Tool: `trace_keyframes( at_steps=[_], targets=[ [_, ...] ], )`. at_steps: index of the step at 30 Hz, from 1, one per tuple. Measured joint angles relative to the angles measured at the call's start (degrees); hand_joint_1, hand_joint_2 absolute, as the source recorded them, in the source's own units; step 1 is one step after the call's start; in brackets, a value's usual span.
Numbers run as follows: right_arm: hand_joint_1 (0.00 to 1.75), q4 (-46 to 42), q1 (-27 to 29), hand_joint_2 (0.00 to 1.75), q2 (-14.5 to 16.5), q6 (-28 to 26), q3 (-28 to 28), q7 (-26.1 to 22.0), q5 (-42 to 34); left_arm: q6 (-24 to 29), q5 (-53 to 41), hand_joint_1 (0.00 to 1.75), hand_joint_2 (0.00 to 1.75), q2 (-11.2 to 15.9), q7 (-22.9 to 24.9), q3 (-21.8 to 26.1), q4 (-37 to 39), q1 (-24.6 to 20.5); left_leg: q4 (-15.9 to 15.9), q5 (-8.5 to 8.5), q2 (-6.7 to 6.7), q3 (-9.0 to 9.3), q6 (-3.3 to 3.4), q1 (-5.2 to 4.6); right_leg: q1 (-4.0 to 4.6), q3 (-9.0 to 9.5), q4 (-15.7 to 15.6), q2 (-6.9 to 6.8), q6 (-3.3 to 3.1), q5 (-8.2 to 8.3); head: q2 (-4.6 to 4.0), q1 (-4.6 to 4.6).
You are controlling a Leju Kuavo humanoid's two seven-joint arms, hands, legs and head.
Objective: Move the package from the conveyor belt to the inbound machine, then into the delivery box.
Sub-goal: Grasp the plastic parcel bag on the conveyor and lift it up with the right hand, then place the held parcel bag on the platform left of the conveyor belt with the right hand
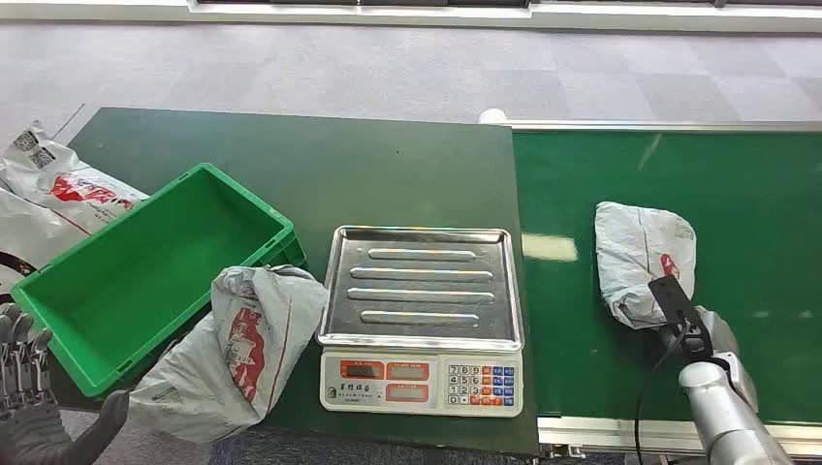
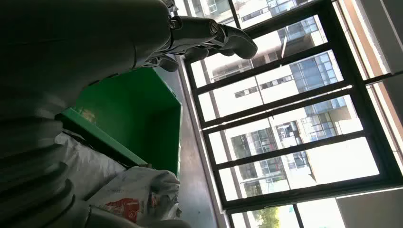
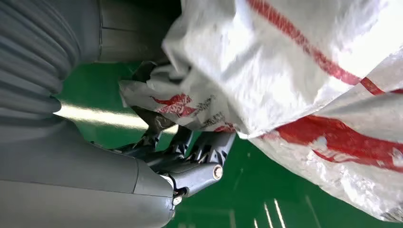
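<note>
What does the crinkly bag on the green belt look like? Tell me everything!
The package is a grey-white crumpled plastic mailer bag with red printing. It lies flat on the green conveyor belt, right of the scale. The robot's right hand is at its near edge, and its dark fingers are tucked under the wrinkled plastic.

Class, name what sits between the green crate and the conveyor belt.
Head view: the weighing scale and a grey package lie between the green crate and conveyor belt.

The head view looks forward and down from high over the surface, the scale and the conveyor belt. The left wrist view, turned, sits close by the green crate, shared with the head view. The right wrist view presses against the package.
</note>
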Motion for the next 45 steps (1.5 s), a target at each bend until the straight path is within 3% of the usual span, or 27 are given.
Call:
trace_keyframes(
  at_steps=[7, 10, 20, 25, 32, 37, 42, 45],
  targets=[
    [1.75, -1.7, -0.2, 1.75, 1.2, -0.6, 0.1, -0.9, -0.6, -0.7, -0.1, 0.0, 1.75, 0.1, -0.3, 0.0, -0.1, 0.1, 0.0, 0.0, 0.0, -0.1, 0.0, 0.0, 0.0, -0.08, 0.0, 0.0, 0.0, 0.0, 0.0, 0.0],
    [1.75, -4.7, 0.2, 1.75, 2.3, 0.6, 0.2, -3.9, -5.2, -2.1, -0.6, 0.0, 1.75, 0.0, -0.5, 0.0, -0.2, 0.2, 0.0, 0.01, 0.01, -0.11, 0.0, 0.0, 0.0, -0.09, 0.0, 0.01, 0.0, 0.01, 0.0, 0.0],
    [1.75, -25.5, 5.3, 1.75, 7.1, 4.4, 0.2, -13.0, -25.1, -4.2, -2.5, 0.0, 1.75, -1.8, -2.2, 0.1, -0.2, 0.4, 0.0, 0.01, -0.03, -0.2, 0.0, 0.0, 0.0, -0.16, 0.0, -0.04, -0.01, 0.0, 0.0, 0.0],
    [1.75, -42.2, 7.2, 1.75, 10.0, -0.3, 4.4, -15.6, -31.9, -2.8, -3.2, 0.0, 1.75, -2.7, -3.4, 0.1, -0.1, 0.4, 0.0, 0.02, 0.03, -0.23, -0.01, 0.0, 0.03, -0.23, 0.0, 0.02, -0.01, 0.0, 0.0, 0.01],
    [1.75, -58.3, 8.1, 1.75, 10.9, -2.1, 17.2, -14.9, -29.4, 1.6, -3.1, 0.0, 1.75, -2.3, -4.8, -1.0, 0.2, 0.6, 0.0, 0.05, 0.01, -0.19, -0.06, 0.03, 0.08, -0.23, 0.0, 0.0, -0.04, -0.02, 0.0, 0.0],
    [1.75, -62.6, 9.1, 1.75, 10.3, -1.8, 21.6, -14.1, -27.6, 2.5, -3.0, 0.0, 1.75, -1.6, -5.0, -2.0, 0.7, 0.7, 0.0, 0.05, 0.02, -0.2, -0.06, 0.04, 0.02, -0.23, 0.0, 0.01, -0.03, -0.02, 0.0, 0.0],
    [1.75, -65.8, 11.8, 1.75, 7.5, 4.0, 26.7, -4.8, -14.3, 3.3, -3.0, 0.0, 1.75, -0.7, -5.3, -2.9, 1.3, 1.4, 0.0, 0.01, 0.0, -0.21, -0.01, 0.04, 0.01, -0.24, 0.0, -0.01, -0.03, -0.02, 0.0, 0.01],
    [1.75, -66.9, 13.5, 1.75, 6.1, 4.7, 29.0, -3.0, -12.2, 3.3, -3.1, 0.0, 1.75, -0.3, -5.5, -3.2, 1.6, 1.8, 0.0, 0.01, -0.01, -0.26, -0.01, 0.03, 0.02, -0.28, 0.0, -0.02, -0.03, -0.02, 0.0, 0.0]
  ],
)
